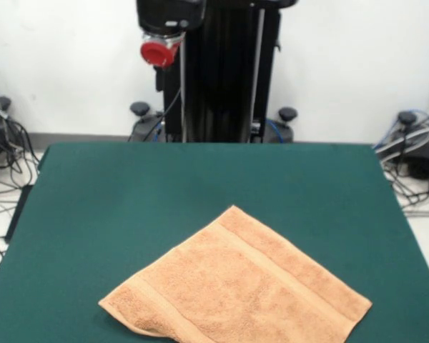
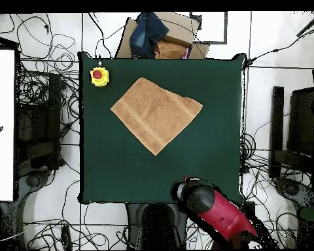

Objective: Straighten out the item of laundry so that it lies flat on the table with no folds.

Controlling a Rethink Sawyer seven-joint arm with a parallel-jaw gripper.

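Peach-orange rectangular terry-cloth towel (image 1: 236, 286): one item, lying on the dark green felt-topped rectangular table (image 1: 93, 186), set cornerwise to the table's edges. Woven band stripe near each short end. Surface reads smooth and spread in both views; the corner nearest the front camera is cut off by the picture's edge, and a slight doubled hem may sit along the lower left edge, though this cannot be confirmed.

Yellow box with red round button (image 2: 99, 76): one item, on the table, just beside the towel's corner but apart from it.

Red and black robot arm (image 2: 215, 209): drawn back, well apart from the towel, its hand end over the table's edge in the overhead view. Whether its pincer is wide or narrow cannot be told from either view.

Cardboard box with dark blue cloth (image 2: 161, 36): beyond the table's edge nearest the towel, off the working surface.

Step in hand, as judged: flattening appears done or nearly done. Next move, as judged: check the near hem for a tuck; if found, pinch that edge only and draw it outward, away from the towel's middle.
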